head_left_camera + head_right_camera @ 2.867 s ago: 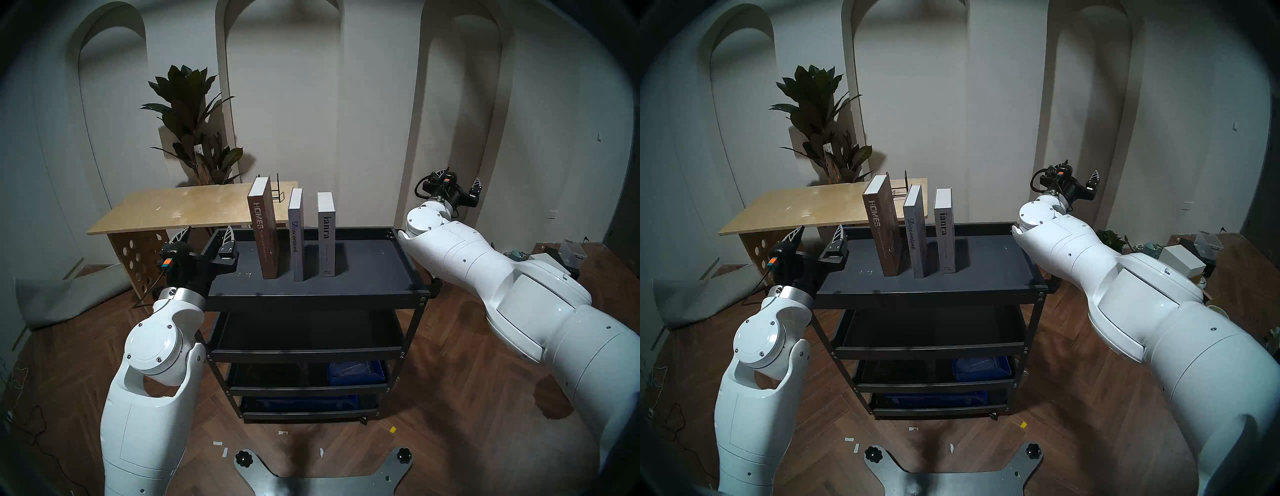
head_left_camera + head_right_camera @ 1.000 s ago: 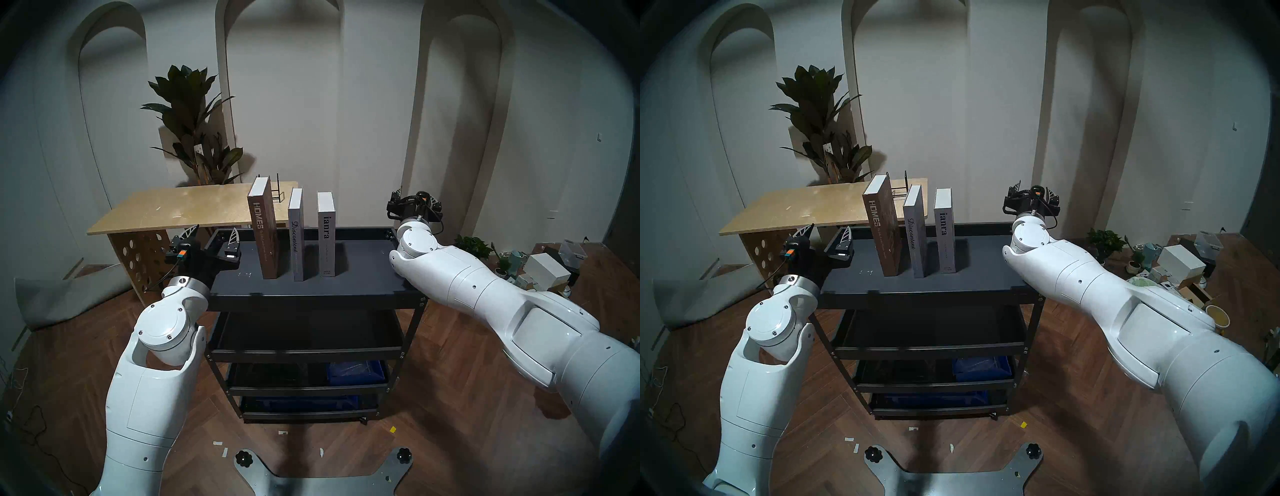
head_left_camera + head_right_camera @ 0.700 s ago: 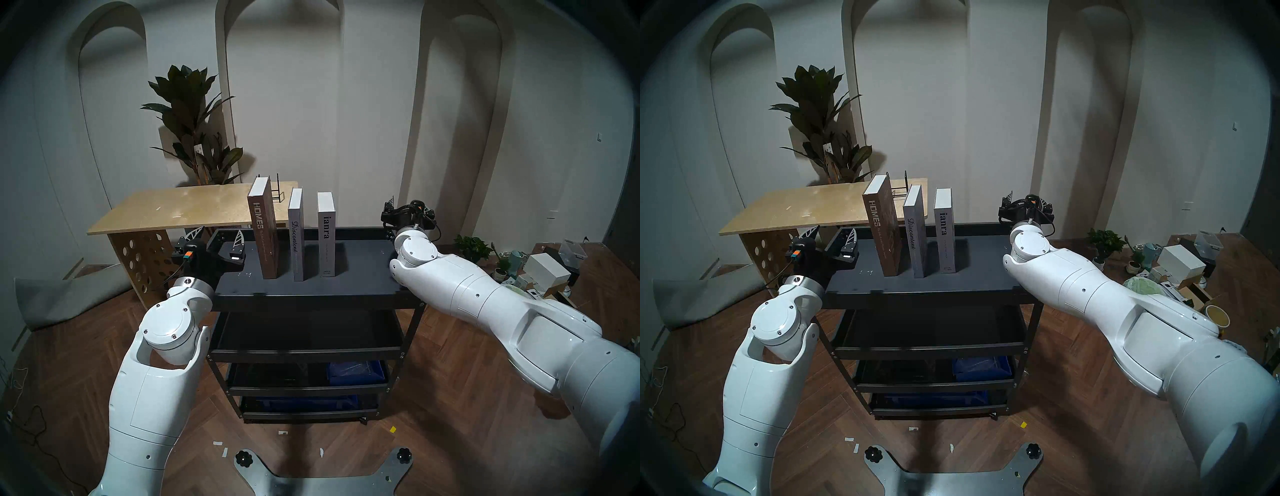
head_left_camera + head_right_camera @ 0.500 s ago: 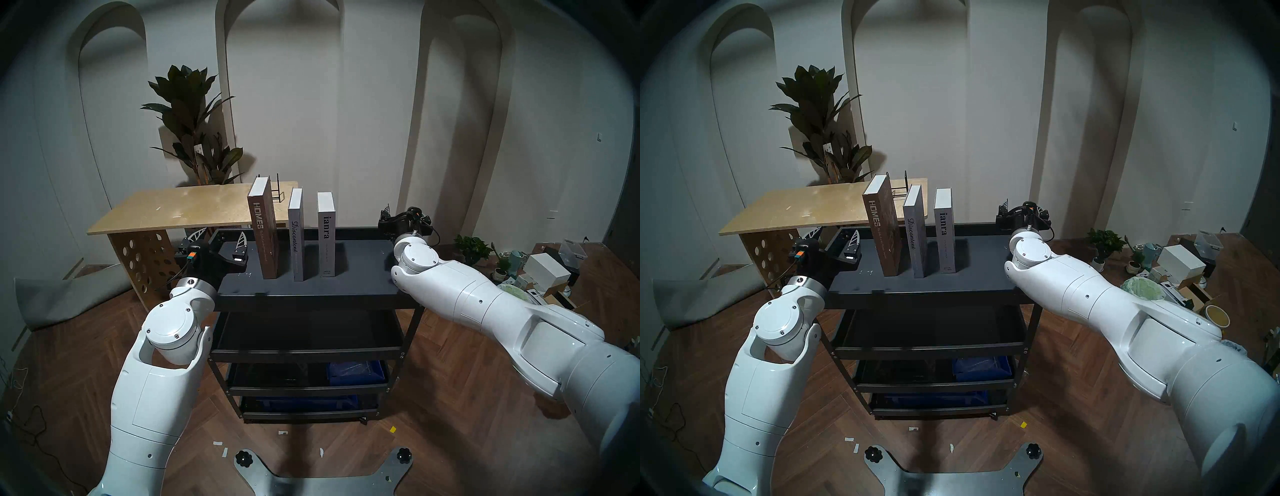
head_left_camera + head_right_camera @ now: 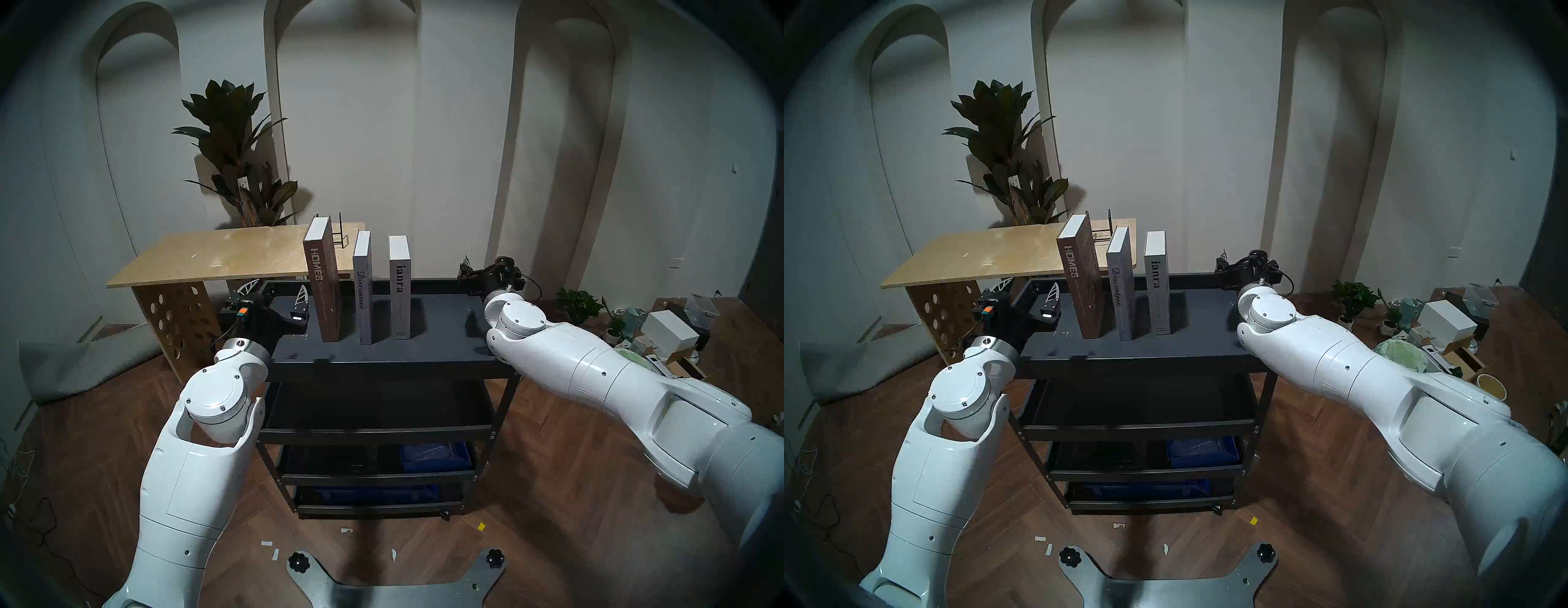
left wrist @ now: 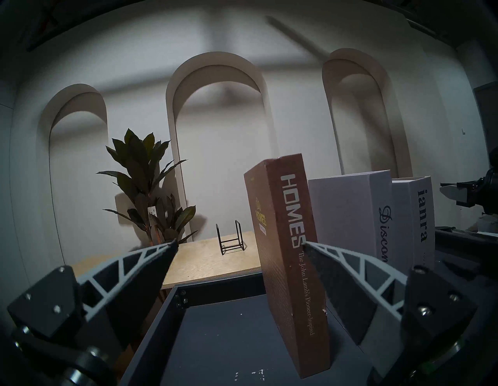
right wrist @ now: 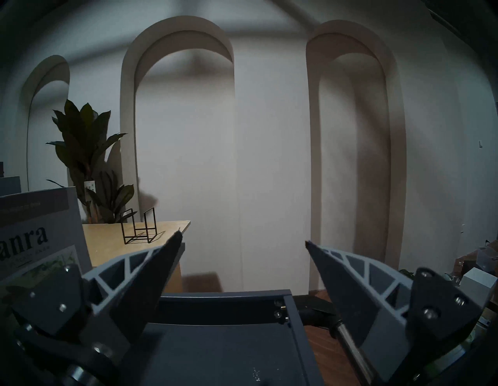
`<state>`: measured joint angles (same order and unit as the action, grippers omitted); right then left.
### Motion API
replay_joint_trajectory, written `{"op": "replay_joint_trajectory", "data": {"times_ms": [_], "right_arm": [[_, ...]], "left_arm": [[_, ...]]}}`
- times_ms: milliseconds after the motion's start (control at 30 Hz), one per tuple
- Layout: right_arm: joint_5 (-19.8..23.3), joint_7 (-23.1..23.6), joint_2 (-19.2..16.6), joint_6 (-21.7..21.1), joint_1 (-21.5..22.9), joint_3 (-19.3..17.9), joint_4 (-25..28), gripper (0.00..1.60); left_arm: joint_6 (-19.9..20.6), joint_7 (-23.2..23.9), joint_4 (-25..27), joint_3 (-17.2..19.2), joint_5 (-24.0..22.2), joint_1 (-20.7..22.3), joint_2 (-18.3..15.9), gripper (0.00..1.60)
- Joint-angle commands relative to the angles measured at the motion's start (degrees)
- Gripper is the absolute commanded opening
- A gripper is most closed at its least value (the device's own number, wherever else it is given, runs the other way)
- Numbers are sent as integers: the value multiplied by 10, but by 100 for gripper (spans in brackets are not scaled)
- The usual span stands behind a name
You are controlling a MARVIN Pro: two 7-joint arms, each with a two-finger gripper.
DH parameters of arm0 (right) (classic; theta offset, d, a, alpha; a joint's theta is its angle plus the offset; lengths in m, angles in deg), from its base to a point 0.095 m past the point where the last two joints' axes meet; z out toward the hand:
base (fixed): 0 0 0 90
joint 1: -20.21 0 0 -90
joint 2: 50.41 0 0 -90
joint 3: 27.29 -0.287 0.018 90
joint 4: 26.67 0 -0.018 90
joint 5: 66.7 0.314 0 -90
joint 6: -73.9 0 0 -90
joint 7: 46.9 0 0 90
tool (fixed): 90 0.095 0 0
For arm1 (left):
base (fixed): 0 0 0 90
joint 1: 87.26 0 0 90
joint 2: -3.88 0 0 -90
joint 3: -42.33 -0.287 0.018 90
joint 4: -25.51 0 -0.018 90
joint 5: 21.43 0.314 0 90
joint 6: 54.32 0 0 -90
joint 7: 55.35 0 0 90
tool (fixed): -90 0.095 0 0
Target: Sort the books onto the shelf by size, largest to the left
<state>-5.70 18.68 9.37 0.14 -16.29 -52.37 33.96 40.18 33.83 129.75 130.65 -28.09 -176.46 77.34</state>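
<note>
Black metal formed the shelf (image 5: 382, 361), and its top tray carried three upright books in a row, apart from one another: brown "HOMES" (image 5: 322, 284) at the left, grey "Discontent" (image 5: 362, 293) in the middle, light grey "ianra" (image 5: 400, 288) at the right. The left gripper (image 6: 239, 244) stood wide open and empty beside "HOMES". The right gripper (image 7: 242, 240) stood wide open and empty over the tray's right end.

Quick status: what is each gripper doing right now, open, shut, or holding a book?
Left gripper: open, holding nothing.
Right gripper: open, holding nothing.
</note>
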Motion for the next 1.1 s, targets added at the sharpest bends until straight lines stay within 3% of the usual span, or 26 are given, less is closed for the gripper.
{"op": "replay_joint_trajectory", "data": {"times_ms": [0,1067], "right_arm": [[8,34,-25,-8,3,-2,39,160],[62,203,-118,-82,-22,19,195,160]], "left_arm": [[-1,-2,0,2,2,23,-1,160],[0,-4,-45,5,20,51,-6,160]]}}
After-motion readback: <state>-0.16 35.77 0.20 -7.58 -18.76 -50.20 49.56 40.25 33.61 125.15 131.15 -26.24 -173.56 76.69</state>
